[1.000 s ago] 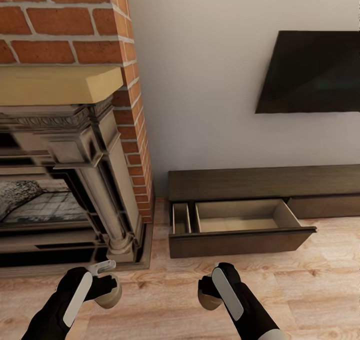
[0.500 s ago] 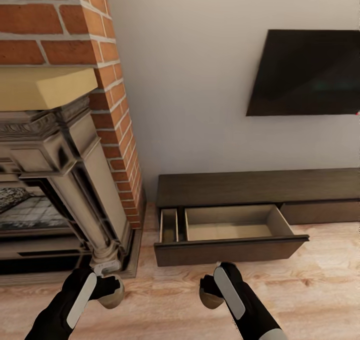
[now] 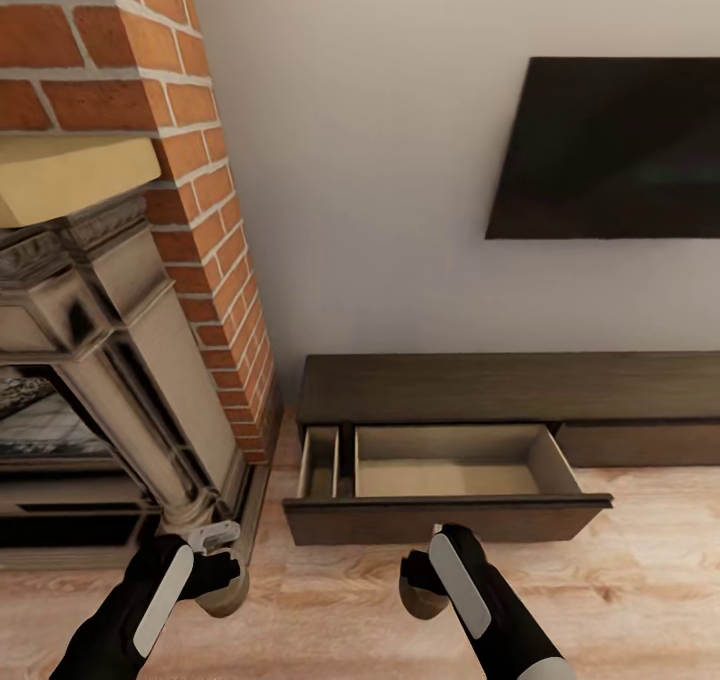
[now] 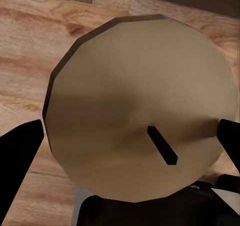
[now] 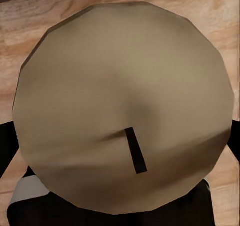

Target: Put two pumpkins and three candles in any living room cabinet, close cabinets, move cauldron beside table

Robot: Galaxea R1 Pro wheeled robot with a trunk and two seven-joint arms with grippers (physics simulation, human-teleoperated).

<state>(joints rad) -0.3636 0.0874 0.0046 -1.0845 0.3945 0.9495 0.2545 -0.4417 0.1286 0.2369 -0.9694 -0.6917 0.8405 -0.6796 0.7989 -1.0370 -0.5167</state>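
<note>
A: Head view first. We stood facing the cabinet (image 3: 500,385), its wide drawer (image 3: 450,515) pulled out and its pale beige inside bare as far as we could see. The brick fireplace (image 3: 120,290) rose at our left, the wall TV (image 3: 610,150) hung above the unit, plank floor (image 3: 640,580) underfoot.

B: And the arms?

A: Both low in front of us. The left gripper (image 3: 222,582) carried a squat olive-tan stub, one candle (image 3: 226,592); the right gripper (image 3: 425,588) carried a second candle (image 3: 420,595). Both hung short of the drawer front, over the floor.

B: Left wrist view?

A: We saw the candle (image 4: 137,111) end-on, a dark wick on its face, with a dark fingertip (image 4: 17,153) pressed at either side. Jaws clamped on it, floor behind.

B: Right wrist view?

A: Much the same: the other candle (image 5: 122,106), wick showing, dark fingers (image 5: 4,146) peeking at its edges. We judged those jaws clamped on it too.

B: So which step?

A: We took it as delivery of two candles to the open drawer. The next move called for closing on the unit, reaching each arm over the drawer front, and letting go low inside the larger compartment. Pumpkins, third candle, cauldron and shutting the drawer were all left to do, by our reckoning.
</note>
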